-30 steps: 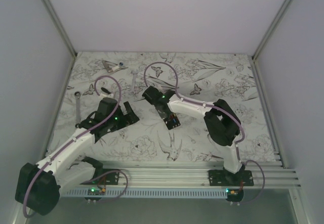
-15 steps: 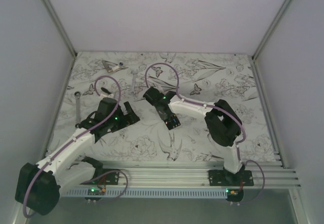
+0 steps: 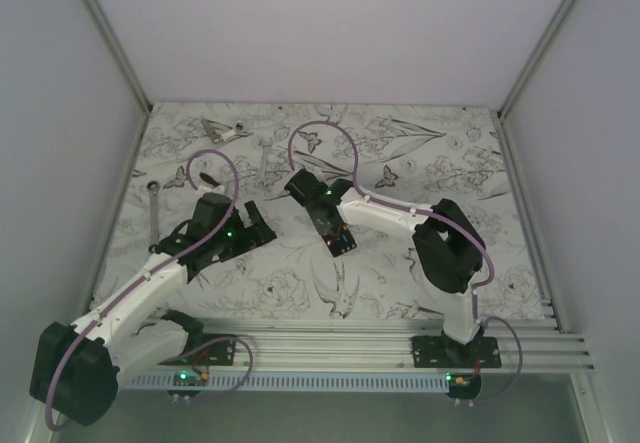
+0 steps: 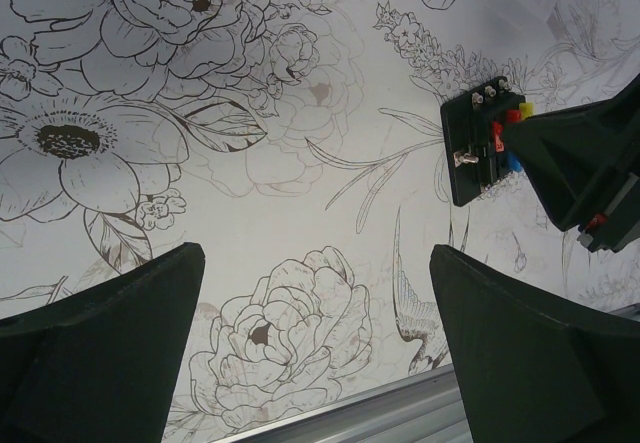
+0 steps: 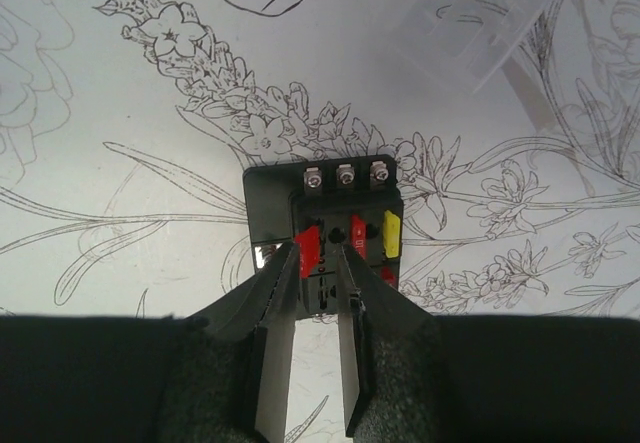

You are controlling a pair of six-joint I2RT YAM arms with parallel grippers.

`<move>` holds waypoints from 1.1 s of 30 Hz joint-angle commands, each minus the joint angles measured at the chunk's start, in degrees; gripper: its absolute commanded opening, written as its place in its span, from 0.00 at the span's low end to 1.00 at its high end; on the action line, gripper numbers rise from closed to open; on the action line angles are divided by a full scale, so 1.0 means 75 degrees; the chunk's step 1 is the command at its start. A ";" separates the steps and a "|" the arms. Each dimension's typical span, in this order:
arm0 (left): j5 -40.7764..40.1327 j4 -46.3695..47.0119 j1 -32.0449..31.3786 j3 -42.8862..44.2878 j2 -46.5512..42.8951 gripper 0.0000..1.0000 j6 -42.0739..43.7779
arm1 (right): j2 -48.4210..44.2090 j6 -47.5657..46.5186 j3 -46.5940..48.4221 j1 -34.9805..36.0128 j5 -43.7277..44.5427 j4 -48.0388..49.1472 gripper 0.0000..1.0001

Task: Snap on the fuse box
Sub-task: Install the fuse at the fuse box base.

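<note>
The fuse box is a small black block lying flat on the flower-patterned table, mid-table. Its red and yellow fuses and a row of three screws show in the right wrist view. It also sits at the right in the left wrist view. My right gripper hangs just above it, jaws a little apart. A seated red fuse stands beside the left fingertip, free of the other one. My left gripper is left of the box, wide open over bare table.
A wrench lies by the left wall. Another wrench and a small metal piece lie further back. An aluminium rail runs along the near edge. White walls enclose the table on three sides.
My right gripper's jaws have parted slightly over the fuse box, and that arm has shifted a little. The left arm has not moved.
</note>
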 commanded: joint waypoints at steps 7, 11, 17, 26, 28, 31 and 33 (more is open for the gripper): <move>0.0096 -0.0180 0.0041 0.0121 0.0000 1.00 -0.0054 | -0.0047 0.0111 -0.0008 0.0085 -0.0134 0.0141 0.30; 0.0113 -0.0184 0.0042 0.0128 0.0000 1.00 -0.0054 | 0.0102 0.0117 0.0025 0.0086 -0.0076 0.0099 0.29; 0.0114 -0.0187 0.0039 0.0110 -0.0046 1.00 -0.0054 | 0.0257 0.0104 0.0081 0.0085 -0.0071 0.0104 0.26; 0.0125 -0.0177 0.0043 0.0112 -0.0034 1.00 -0.0054 | 0.0305 0.0098 0.0120 0.0085 -0.0006 0.0084 0.16; 0.0110 -0.0180 0.0041 0.0110 -0.0046 1.00 -0.0054 | 0.0245 0.0097 0.0100 0.0074 0.0022 0.0070 0.12; 0.0122 -0.0182 0.0043 0.0104 -0.0036 1.00 -0.0054 | 0.0094 0.0101 0.0048 0.0024 -0.0085 0.0089 0.08; 0.0131 -0.0179 0.0043 0.0120 -0.0013 1.00 -0.0065 | -0.0018 0.0088 -0.0015 -0.0044 -0.0241 0.0147 0.06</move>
